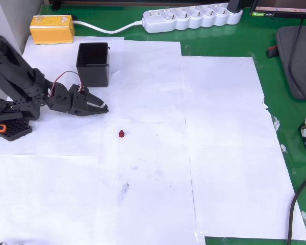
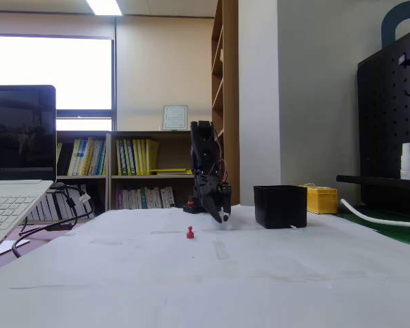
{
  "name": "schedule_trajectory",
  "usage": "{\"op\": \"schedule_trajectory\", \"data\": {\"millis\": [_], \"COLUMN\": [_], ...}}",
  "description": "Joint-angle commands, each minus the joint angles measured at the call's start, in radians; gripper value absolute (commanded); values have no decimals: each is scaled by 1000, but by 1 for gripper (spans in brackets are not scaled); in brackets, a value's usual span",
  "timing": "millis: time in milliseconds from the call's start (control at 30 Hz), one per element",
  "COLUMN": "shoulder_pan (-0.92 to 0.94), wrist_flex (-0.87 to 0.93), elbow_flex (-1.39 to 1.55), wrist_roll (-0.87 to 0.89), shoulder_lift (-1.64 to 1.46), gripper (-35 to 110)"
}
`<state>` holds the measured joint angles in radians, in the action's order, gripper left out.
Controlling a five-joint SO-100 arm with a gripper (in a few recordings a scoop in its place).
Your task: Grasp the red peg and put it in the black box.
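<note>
One red peg (image 1: 121, 134) is what I'm after, and I see it standing alone on the white paper sheets (image 1: 219, 127) that cover the green table (image 1: 290, 117), nothing touching it. In the fixed view the peg (image 2: 190, 233) sits upright on the paper in front of my arm. The gripper (image 1: 103, 107) lies up and to the left of the peg in the overhead view, near it but clearly apart, its tip pointing right. The jaws look drawn together to a point and hold nothing. In the fixed view the gripper (image 2: 223, 218) hangs tip-down just above the paper, to the right of the peg. The black box (image 1: 93, 64) stands open-topped on the paper just beyond the gripper, toward the top of the overhead view; I see nothing inside it. In the fixed view the box (image 2: 280, 206) is right of the arm. Farther out, a yellow box (image 1: 52, 28) rests on the table's upper left, and a white power strip (image 1: 191, 18) runs along the top edge.
</note>
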<state>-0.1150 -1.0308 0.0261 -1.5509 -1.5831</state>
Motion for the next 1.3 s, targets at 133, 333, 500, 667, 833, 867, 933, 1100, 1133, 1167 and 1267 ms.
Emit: {"op": "schedule_trajectory", "data": {"millis": [133,333,500,667,833,867,933,1100,1133,1167,1267], "shoulder_pan": [17,37,63,80,89,92,97,115,115,117,124], "wrist_flex": [-391,-456,-456,-523,-561,-555,-543,-584,-600,-609,-646], "elbow_flex": [26,72,163,201,210,209,209,202,206,207,221], "wrist_roll": [11,26,29,11,20,17,11,20,26,29,29], "shoulder_lift": [-348,-454,-554,-634,-664,-660,-650,-675,-687,-695,-724], "gripper": [0,0,0,0,0,0,0,6,6,6,8]}}
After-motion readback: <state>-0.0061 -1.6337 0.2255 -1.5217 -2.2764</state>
